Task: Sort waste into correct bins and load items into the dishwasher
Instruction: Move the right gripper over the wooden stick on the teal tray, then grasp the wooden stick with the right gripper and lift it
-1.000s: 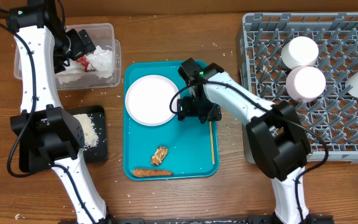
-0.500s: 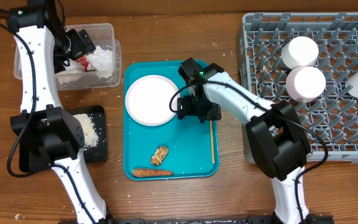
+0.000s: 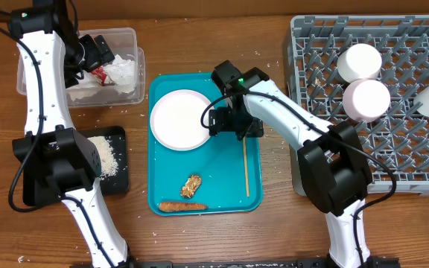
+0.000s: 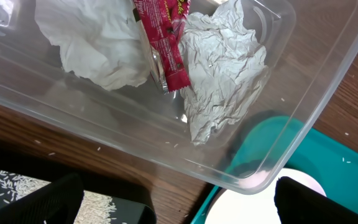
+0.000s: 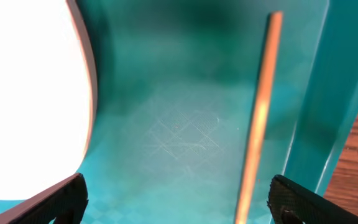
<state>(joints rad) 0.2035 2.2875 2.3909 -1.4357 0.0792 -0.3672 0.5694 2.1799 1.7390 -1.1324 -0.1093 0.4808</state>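
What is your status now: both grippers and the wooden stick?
Left gripper open, empty, over clear tub. Right gripper open, empty, over teal tray between white plate and wooden stick. Stick flat beside tray's right wall, nothing blocking it.

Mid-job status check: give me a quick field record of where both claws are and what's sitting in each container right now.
left claw: open, empty, over the clear tub
right claw: open, empty, over the teal tray, between white plate and wooden stick
clear tub contents: crumpled napkins, red wrapper
black tray: rice
teal tray, other contents: brown lump, food stick
dish rack: three white dishes
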